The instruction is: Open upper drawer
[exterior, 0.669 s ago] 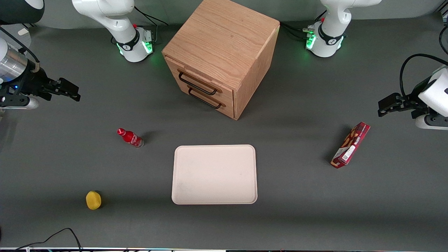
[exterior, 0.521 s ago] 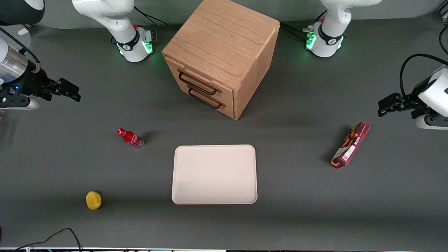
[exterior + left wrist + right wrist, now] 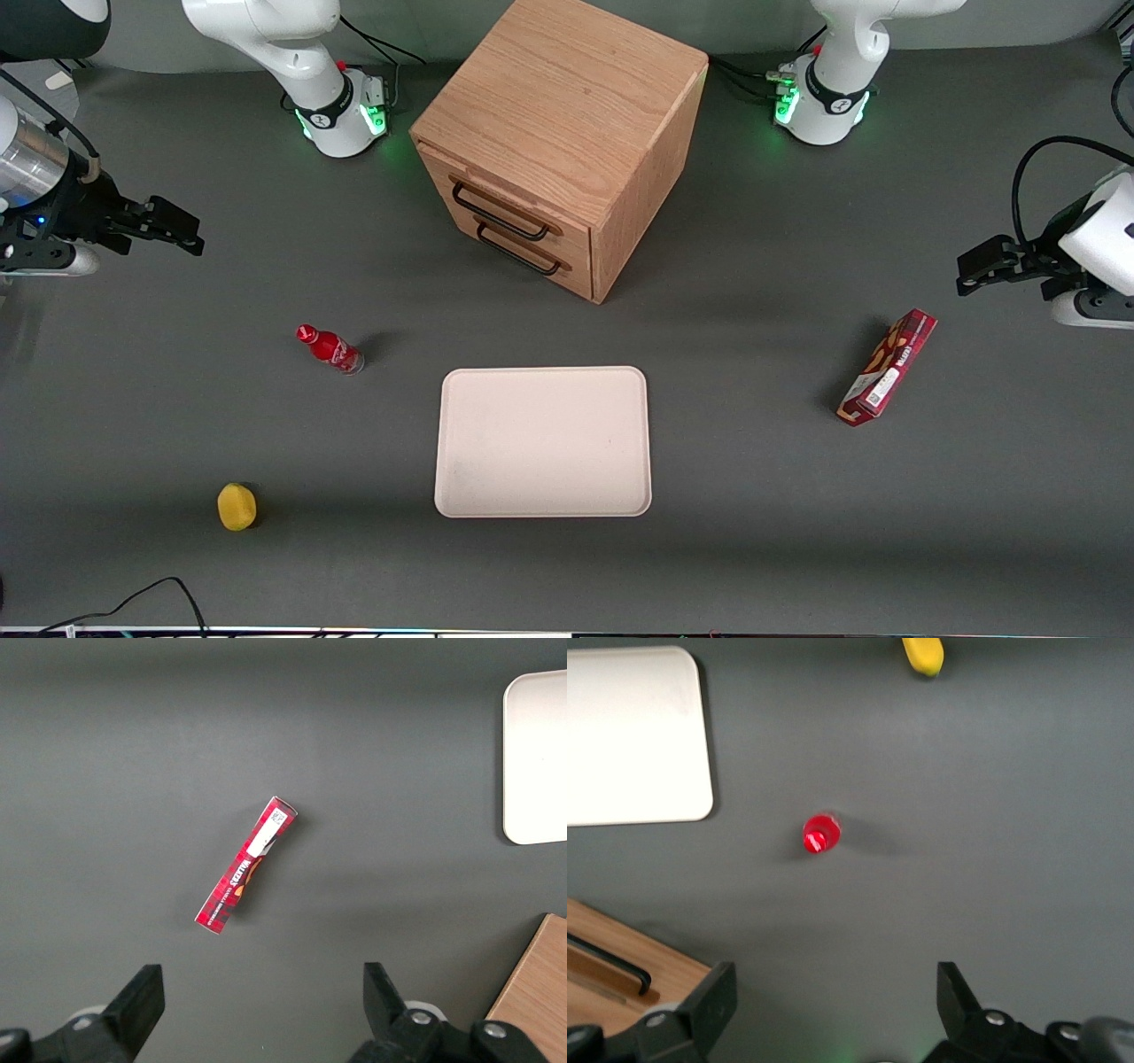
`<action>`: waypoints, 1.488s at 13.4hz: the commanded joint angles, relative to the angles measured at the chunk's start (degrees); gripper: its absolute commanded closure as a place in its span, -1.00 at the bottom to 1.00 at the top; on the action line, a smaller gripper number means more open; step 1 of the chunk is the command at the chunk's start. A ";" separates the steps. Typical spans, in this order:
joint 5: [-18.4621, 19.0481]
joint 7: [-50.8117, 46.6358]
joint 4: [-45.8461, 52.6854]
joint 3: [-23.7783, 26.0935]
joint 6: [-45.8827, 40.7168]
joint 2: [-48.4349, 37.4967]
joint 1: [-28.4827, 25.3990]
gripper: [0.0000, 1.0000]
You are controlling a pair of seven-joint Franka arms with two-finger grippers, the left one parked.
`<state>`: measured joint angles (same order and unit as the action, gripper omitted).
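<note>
Right arm: glossy white shell links, black joint ring at base (image 3: 341, 120) with green status lights; small red button at 12 o'clock of the ring. Black cables trail from base. Wrist section: brushed silver cylinder (image 3: 27, 159), blue indicator dot. Gripper (image 3: 182, 232): matte black, two blocky fingers (image 3: 713, 997) set apart, silver screws at finger mounts.

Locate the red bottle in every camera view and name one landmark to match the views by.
Front view: the red bottle stands upright on the table, nearer the camera than the cabinet, beside the tray.
Right wrist view: the bottle is seen cap-on below the open gripper.
Left wrist view: not in it.
Shared landmark: the tray.
</note>
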<state>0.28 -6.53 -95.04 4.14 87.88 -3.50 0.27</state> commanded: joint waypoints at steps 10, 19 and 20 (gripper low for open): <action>-14.60 16.15 7.07 18.79 -7.28 2.96 -0.62 -1.00; -16.89 26.48 5.58 26.45 -2.72 16.50 -0.71 -1.00; -17.07 26.48 4.53 26.62 -1.41 17.56 -0.71 -1.00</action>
<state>-15.01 18.35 -89.87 30.21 84.80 11.75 -0.85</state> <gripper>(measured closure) 0.000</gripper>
